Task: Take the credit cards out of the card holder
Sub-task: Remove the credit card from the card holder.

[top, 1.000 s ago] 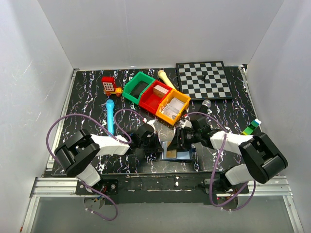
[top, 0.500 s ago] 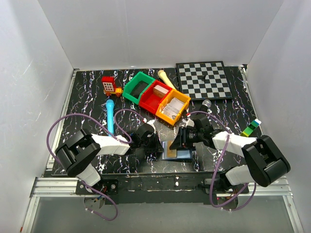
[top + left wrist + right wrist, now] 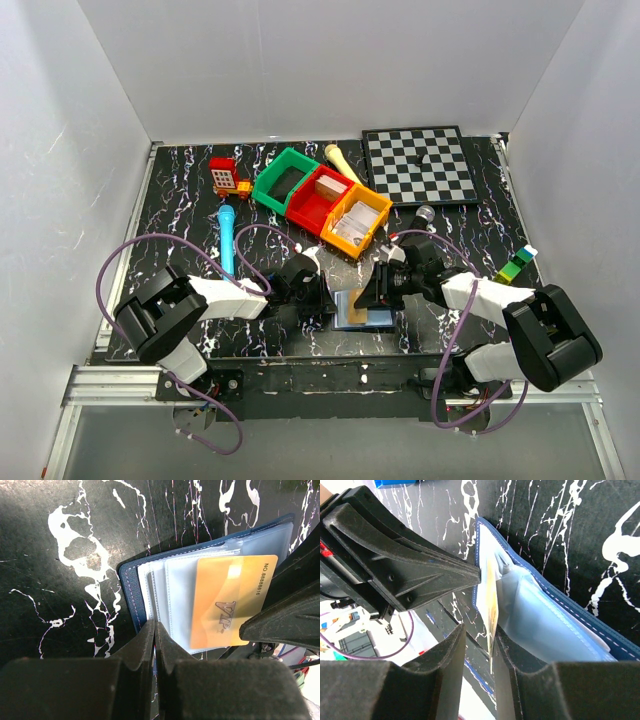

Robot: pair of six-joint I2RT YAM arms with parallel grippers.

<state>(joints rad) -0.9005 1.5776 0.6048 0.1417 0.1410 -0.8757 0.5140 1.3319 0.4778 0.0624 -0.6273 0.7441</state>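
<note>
The card holder (image 3: 368, 314) lies open near the table's front edge, navy outside with pale clear pockets (image 3: 175, 585). A gold VIP card (image 3: 231, 600) sticks partly out of a pocket. My left gripper (image 3: 155, 630) is shut on the holder's navy left edge (image 3: 131, 595) and also shows in the top view (image 3: 322, 292). My right gripper (image 3: 481, 632) comes from the right side (image 3: 376, 290). Its jaws stand slightly apart around the gold card's edge (image 3: 492, 605). The card rests against the right finger, and a gap shows at the left finger.
Green (image 3: 283, 180), red (image 3: 318, 200) and orange (image 3: 355, 222) bins stand just behind the holder. A chessboard (image 3: 420, 165) is at the back right, a cyan marker (image 3: 228, 240) and a red toy (image 3: 225, 177) at the left, and green blocks (image 3: 516, 265) at the right.
My right arm has shifted a little to the right and nearer, with its gripper staying at the holder. The left arm and the holder have not moved.
</note>
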